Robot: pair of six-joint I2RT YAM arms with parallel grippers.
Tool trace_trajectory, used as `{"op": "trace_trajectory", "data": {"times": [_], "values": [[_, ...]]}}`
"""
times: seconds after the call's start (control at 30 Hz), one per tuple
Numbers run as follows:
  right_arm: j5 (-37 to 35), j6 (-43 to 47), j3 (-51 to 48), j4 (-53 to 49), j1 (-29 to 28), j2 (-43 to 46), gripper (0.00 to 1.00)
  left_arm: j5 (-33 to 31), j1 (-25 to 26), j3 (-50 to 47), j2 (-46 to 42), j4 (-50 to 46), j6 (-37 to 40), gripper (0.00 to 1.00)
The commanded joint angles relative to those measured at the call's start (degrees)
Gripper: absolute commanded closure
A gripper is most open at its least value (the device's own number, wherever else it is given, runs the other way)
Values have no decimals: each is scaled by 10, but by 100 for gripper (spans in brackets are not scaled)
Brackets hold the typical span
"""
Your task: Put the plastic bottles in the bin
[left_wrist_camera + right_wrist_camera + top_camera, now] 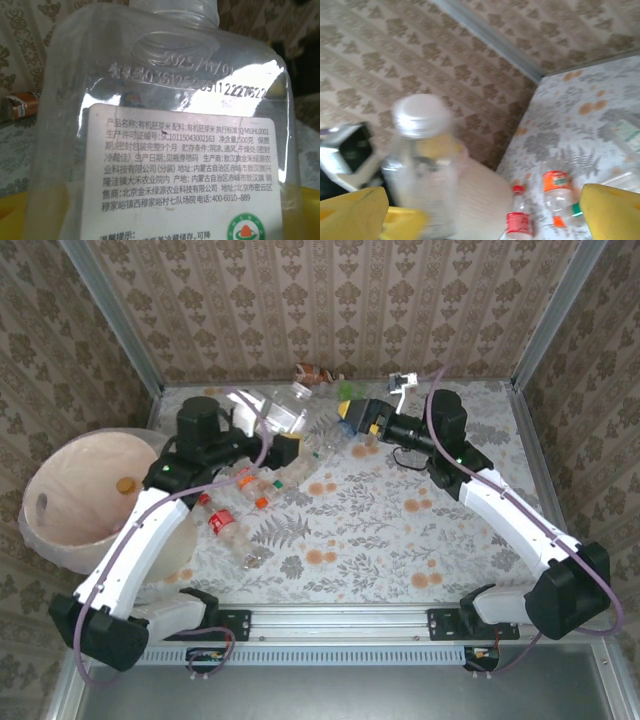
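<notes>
Top external has the left arm holding one big clear bottle (283, 408) up in the air near the back of the table (400, 540), and the right arm reaching toward it. The left gripper (288, 446) is just on its near side and the right gripper (352, 420) is just to its right.

From the left wrist, the bottle's white printed label sits right up close, with a yellow finger (10, 217) at the lower corner. Those fingers stand wide apart, holding the bottle.

From the right wrist, the yellow fingers (350, 215) are spread wide too, gripping nothing, with the white-capped bottle blurred just ahead. Beyond it a red-labelled bottle (519, 220) and an orange-labelled bottle (555, 192) lie on the table.

The bin (60, 455) stands at the left, beside the left arm.
</notes>
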State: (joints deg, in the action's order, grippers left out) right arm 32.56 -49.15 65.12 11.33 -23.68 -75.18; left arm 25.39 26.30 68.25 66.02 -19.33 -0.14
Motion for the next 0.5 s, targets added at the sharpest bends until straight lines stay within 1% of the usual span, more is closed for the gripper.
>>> {"op": "trace_trajectory", "data": {"times": [0.0,0.07,0.13,0.17,0.27,0.37,0.47], "values": [[66,-17,34,-33,-6,-20,0,-40,30,6,8,49,98,0],[75,-23,38,-23,-12,-35,0,-37,41,7,16,58,105,0],[100,-32,46,4,-20,-59,0,-37,53,9,25,64,110,0],[104,-28,55,-2,-24,-66,0,-32,55,9,28,65,109,0],[83,16,78,-59,-36,-79,0,-15,55,10,34,72,99,0],[92,33,76,-51,-43,-84,0,-5,55,11,39,72,93,0],[95,36,74,-40,-47,-88,6,2,56,12,44,70,90,0]]}}
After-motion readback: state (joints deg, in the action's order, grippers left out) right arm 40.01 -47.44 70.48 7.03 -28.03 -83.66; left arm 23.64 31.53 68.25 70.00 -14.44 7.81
